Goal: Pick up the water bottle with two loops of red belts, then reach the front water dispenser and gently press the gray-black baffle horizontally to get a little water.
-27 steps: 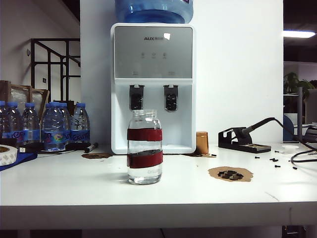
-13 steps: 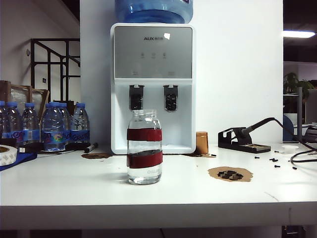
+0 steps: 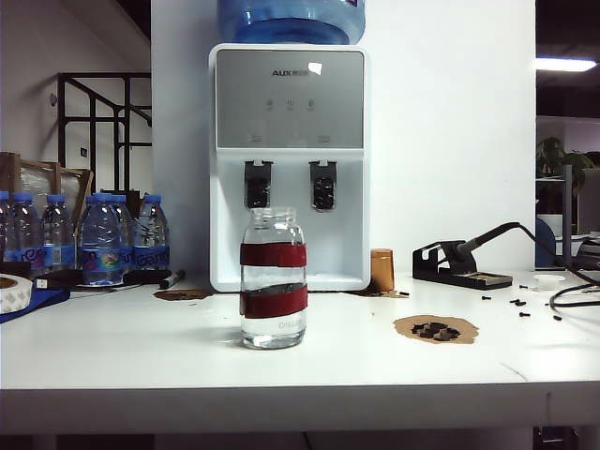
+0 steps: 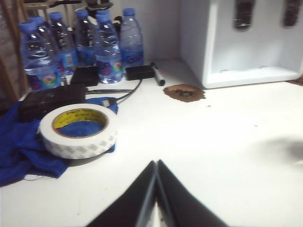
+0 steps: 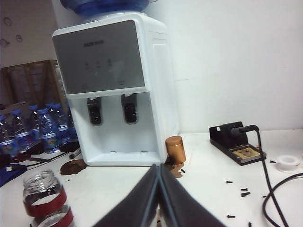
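Across the exterior pictures nothing on the table [image 3: 112, 361] shifts: the water bottle [image 3: 273, 277] stands upright exactly where it stood, in front of the water dispenser [image 3: 290, 164] and below the gray-black baffle [image 3: 258, 184], and neither arm enters that view. The left gripper [image 4: 156, 166] is clenched and empty above the table near a tape roll [image 4: 78, 130]; the right gripper [image 5: 158, 170] is likewise clenched, empty, facing the dispenser with the bottle off to one side. The pick-up, I judge, has not yet begun.

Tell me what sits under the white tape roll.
A crumpled blue cloth lies under the white tape roll, showing through its core. What the cloth covers stays hidden.
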`<state>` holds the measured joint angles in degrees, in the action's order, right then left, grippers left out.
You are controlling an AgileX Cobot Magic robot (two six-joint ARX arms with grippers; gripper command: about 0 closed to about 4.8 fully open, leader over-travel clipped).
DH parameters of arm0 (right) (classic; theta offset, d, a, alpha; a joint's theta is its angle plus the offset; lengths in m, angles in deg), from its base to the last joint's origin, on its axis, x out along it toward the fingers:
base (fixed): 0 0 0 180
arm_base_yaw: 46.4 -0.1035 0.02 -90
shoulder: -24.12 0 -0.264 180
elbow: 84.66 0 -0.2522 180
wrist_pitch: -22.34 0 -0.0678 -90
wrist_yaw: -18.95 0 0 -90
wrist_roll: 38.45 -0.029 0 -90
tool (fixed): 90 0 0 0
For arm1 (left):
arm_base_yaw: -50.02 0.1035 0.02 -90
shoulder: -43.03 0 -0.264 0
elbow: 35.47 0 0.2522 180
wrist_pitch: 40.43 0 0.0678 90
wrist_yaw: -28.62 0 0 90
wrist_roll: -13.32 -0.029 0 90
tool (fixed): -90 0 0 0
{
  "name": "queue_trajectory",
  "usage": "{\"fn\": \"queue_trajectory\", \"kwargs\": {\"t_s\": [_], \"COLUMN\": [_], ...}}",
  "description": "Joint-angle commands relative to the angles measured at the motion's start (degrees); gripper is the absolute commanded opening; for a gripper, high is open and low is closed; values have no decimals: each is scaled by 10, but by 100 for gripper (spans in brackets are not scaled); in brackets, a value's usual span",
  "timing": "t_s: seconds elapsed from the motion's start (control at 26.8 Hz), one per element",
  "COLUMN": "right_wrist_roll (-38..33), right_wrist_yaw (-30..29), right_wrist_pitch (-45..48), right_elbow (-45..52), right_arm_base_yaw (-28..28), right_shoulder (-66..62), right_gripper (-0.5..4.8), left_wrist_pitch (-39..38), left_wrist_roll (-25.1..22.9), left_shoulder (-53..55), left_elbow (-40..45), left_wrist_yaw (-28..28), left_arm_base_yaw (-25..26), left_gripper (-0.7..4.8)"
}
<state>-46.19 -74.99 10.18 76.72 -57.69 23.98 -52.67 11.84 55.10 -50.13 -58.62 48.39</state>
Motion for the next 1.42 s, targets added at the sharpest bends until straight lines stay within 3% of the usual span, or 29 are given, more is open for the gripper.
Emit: {"fn": "queue_trajectory", "kwargs": {"t_s": [0.04, 0.26, 0.41, 1.42], "right_wrist_roll": [-2, -2, -2, -2], "right_wrist_yaw": [-3, -3, -3, -3], "right_wrist_pitch": [9, 7, 7, 7], "right_elbow": [-1, -1, -1, -1], "right_arm_base_yaw": [-1, -1, -1, -1], "right_shoulder": [0, 0, 0, 0], "right_gripper": [-1, -1, -1, -1], "left_wrist_pitch": [-30, -88, -106, -106], "left_wrist_roll": [-3, -3, -3, -3], "left_shoulder": [-35, -122, -121, -121], "left_elbow": [7, 7, 7, 7], "left_wrist_yaw": [2, 0, 0, -1], "left_arm_base_yaw": [-4, -4, -3, -3], "left_gripper": [-4, -4, -4, -4]}}
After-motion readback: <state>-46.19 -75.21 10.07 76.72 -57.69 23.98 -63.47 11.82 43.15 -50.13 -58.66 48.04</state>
